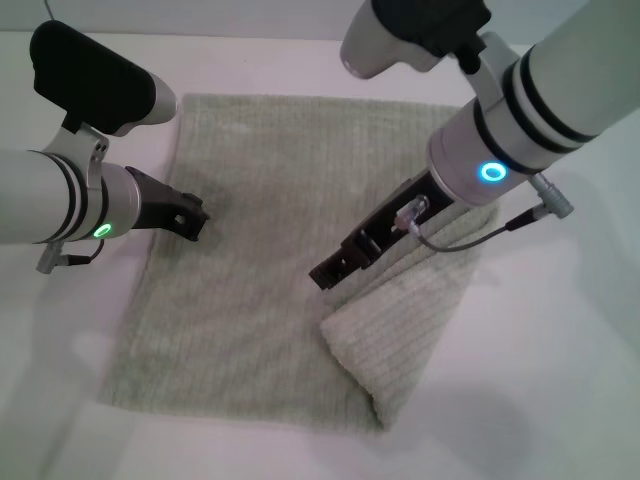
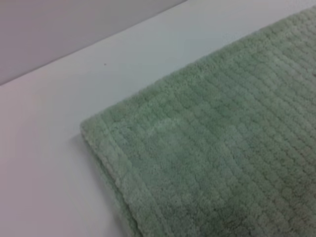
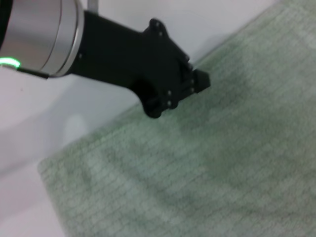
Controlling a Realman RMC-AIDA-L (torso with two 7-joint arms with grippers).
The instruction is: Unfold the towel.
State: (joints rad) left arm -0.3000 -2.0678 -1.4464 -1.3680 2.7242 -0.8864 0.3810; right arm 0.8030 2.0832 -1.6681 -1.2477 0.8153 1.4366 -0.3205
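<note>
The pale grey-green towel [image 1: 260, 180] lies flat on the white table. Its right side is folded over into a thick flap [image 1: 400, 320] that reaches from the right edge toward the front corner. My right gripper [image 1: 325, 272] hovers low over the inner edge of that flap, pointing toward the towel's middle. My left gripper [image 1: 195, 218] is over the towel's left edge, shut and empty; it also shows in the right wrist view [image 3: 200, 81] just above the cloth. The left wrist view shows a flat corner of the towel [image 2: 222, 148].
The white table [image 1: 560, 380] surrounds the towel on all sides, with bare surface to the right and along the front. A grey cable [image 1: 470, 240] hangs from the right wrist over the flap.
</note>
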